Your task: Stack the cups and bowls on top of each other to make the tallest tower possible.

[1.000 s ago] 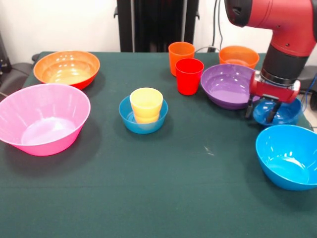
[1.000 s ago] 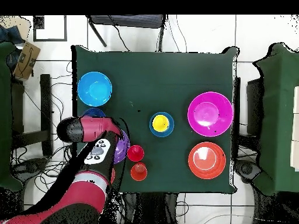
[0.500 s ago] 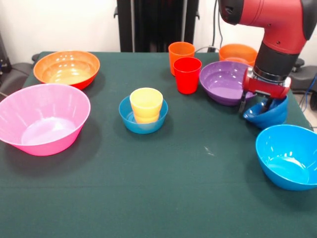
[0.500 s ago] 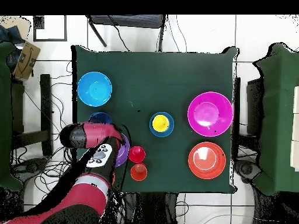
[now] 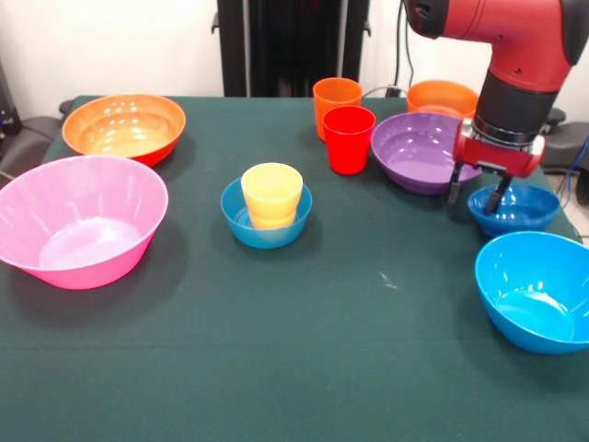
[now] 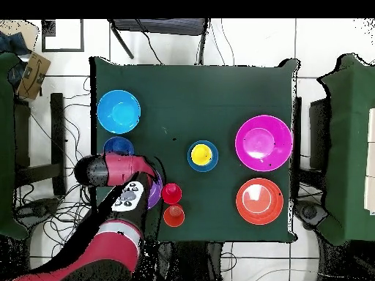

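**Small blue bowl is back on the cloth, level again**

The gripper (image 5: 478,195) is hanging over the left rim of the small blue bowl (image 5: 515,208), its two fingers spread and straddling that rim, one outside and one dipping inside. Half a second ago this bowl was tipped up on edge under the gripper; now it is sitting flat on the table (image 5: 368,313), just beside the purple bowl (image 5: 419,155). A second ago it was also lying flat, so the lift is looking like a failed or abandoned attempt: the bowl is settling back rather than rising.

Around the purple bowl, the other pieces are staying where they were. The red cup (image 5: 350,139) and orange cup (image 5: 336,103) are standing just to its side, the small orange bowl (image 5: 444,98) is sitting behind it, and the bright blue bowl (image 5: 538,289) is lying in front of it, beyond the small blue one. Further off, the yellow cup (image 5: 272,194) is resting inside a second small blue bowl (image 5: 267,224), the only stacked pair so far. The pink bowl (image 5: 78,219) and large orange bowl (image 5: 123,126) are well apart from the purple bowl.

The tower is therefore barely begun, and a firmer pinch on the rim is probably needed.
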`<state>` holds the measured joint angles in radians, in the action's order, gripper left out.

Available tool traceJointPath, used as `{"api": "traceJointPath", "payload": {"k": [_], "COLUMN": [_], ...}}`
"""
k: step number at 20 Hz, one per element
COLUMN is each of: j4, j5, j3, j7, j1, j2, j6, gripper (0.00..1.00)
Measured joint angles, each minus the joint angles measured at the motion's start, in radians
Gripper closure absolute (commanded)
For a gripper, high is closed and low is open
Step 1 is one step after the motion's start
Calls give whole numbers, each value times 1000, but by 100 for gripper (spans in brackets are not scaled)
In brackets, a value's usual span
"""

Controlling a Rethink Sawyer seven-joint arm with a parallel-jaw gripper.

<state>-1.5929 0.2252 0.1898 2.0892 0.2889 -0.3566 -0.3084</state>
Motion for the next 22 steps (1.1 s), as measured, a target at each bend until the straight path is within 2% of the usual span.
{"api": "traceJointPath", "payload": {"k": [11, 22], "j4": [-1, -1], "j5": [0, 0], "j3": [-27, -16], "j7": [0, 0], "j1": [-9, 4], "j2": [-39, -9], "j6": [0, 0], "gripper": [0, 0]}}
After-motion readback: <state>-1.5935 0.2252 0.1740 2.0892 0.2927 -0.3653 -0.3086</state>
